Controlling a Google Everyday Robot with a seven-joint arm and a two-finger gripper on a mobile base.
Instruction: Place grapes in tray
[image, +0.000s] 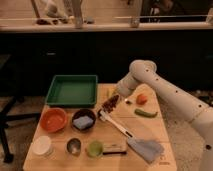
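We see one white arm (165, 92) reaching in from the lower right; it rises to a rounded elbow, then bends down and to the left, so the gripper (114, 98) hangs low over the wooden table (155, 129), just right of the tray (72, 91); its fingers are closed on the grapes (109, 104), which dangle beneath it as a small dark reddish cluster, beside the tray's right rim and not inside it.

We count one tray, green, rectangular and shallow with a raised rim, its floor bare; two bowls in front of it, an orange bowl (53, 120), round and smooth, and a dark bowl (84, 120) holding something pale blue; three small round vessels along the near edge, a white cup (41, 146), a metal cup (74, 146) and a green cup (95, 148); one round orange fruit (142, 99) and one long green pepper (145, 113) right of the gripper, near each other but apart; one long pale utensil (117, 126) lying diagonally; one crumpled blue cloth (147, 149) at its lower end.
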